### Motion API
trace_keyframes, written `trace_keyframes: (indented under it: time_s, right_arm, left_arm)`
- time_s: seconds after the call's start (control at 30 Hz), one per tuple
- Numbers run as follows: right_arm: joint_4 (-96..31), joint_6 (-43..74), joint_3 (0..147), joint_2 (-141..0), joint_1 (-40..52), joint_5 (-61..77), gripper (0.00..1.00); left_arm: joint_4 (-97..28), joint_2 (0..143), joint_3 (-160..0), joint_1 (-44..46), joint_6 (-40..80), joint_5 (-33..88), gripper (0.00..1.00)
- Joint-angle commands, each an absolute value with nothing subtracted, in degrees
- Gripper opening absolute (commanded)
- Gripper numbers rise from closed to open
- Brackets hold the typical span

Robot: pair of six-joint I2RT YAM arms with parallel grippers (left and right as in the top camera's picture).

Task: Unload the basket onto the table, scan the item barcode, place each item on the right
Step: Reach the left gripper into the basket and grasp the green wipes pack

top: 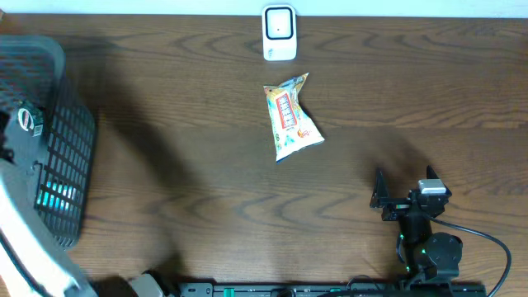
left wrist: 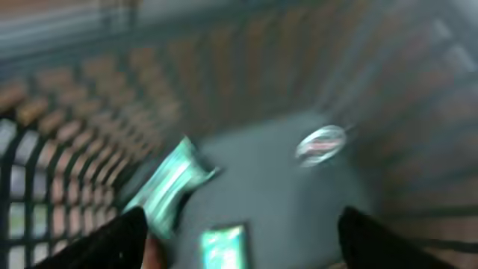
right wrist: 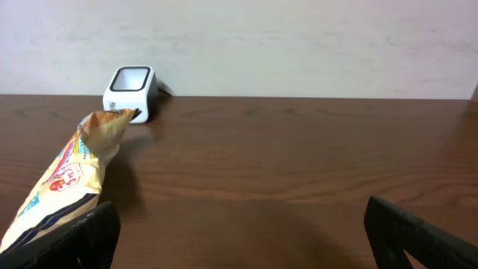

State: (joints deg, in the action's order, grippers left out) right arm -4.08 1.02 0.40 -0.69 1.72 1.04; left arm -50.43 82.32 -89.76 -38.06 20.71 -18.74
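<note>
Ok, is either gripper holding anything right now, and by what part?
Nothing is held. The right gripper is open, apart from the snack bag; the left gripper, open above the basket, has a teal packet below it, apparently ungripped.

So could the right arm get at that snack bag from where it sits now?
Probably yes. The right gripper is open and empty, and only bare table separates it from the snack bag, lying ahead to its left near the barcode scanner.
</note>
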Motion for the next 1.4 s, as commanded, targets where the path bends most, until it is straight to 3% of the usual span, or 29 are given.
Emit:
trace_keyframes:
  time_s: [0.0, 0.63, 1.17, 1.37]
  right_arm:
    - [-4.3, 1.7, 0.3, -0.4, 2.0, 0.8, 0.99]
    - [-4.3, 1.7, 0.3, -0.4, 2.0, 0.8, 0.99]
    - [-4.3, 1.7, 0.3, -0.4, 2.0, 0.8, 0.99]
    - [-4.3, 1.7, 0.3, -0.4, 2.0, 0.8, 0.99]
  left_arm:
    - [-53.1, 87.9, -89.1, -42.3, 17.6, -19.2, 0.84]
    - [-54.2, 110.7, -87.5, -47.0, 10.1, -27.0, 0.85]
    - [-46.7, 116.1, -84.4, -49.1, 10.1, -27.7, 0.85]
    - [-44.0, 116.1, -83.3, -49.6, 10.1, -27.7, 0.6]
